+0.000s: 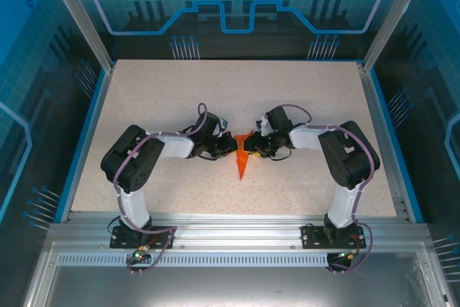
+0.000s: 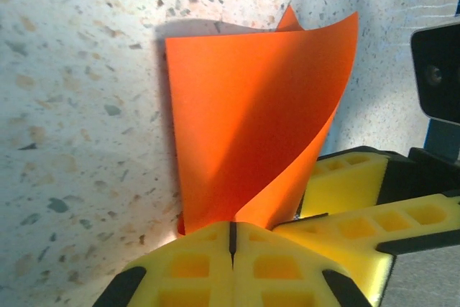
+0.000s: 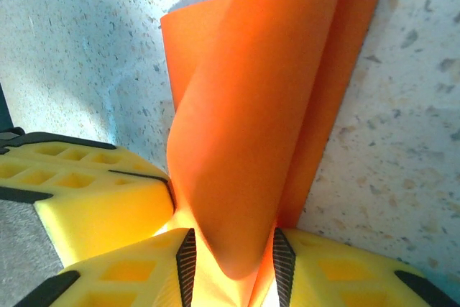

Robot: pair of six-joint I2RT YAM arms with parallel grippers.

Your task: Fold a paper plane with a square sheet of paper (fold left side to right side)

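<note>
The orange-red sheet of paper [image 1: 243, 156] lies mid-table, folded to a narrow shape with its point toward the near edge. In the left wrist view my left gripper [image 2: 231, 234] is shut on the near edge of a raised flap of the paper [image 2: 244, 120], which curls upward and to the right. My left gripper [image 1: 228, 147] and right gripper [image 1: 254, 146] meet over the paper's wide end. In the right wrist view my right gripper [image 3: 233, 264] stands open, and the bulging paper [image 3: 251, 120] hangs between its fingers.
The speckled table [image 1: 144, 106] has blue edges and an aluminium frame around it. The right gripper's yellow fingers [image 2: 345, 181] sit close beside my left gripper. The left gripper's fingers [image 3: 93, 199] crowd the left of the right wrist view.
</note>
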